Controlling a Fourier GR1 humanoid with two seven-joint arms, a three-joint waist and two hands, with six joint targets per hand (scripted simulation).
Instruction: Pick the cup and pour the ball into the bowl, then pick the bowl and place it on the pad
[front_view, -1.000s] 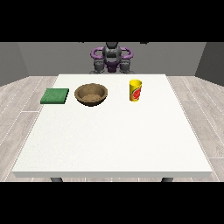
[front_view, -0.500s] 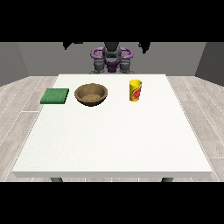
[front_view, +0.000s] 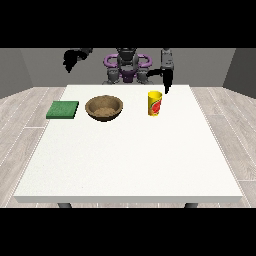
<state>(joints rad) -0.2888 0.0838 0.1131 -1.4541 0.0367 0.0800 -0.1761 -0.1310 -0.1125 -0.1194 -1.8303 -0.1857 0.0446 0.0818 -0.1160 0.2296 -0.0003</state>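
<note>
Three things in a row across the far half of the table (front_view: 130, 165): green pad (front_view: 63, 109) at left, brown bowl (front_view: 104, 107) just right of it and apart, yellow cup (front_view: 155, 103) with a red mark further right, upright. No ball visible from this angle. Hand at the view's left (front_view: 70, 60) raised high beyond the table's far left corner, well clear of everything, holding nothing; finger pose impossible to tell. Hand at the view's right (front_view: 166, 81) pointing down just behind and slightly right of the cup, near its rim, holding nothing; contact and finger spread impossible to tell.
</note>
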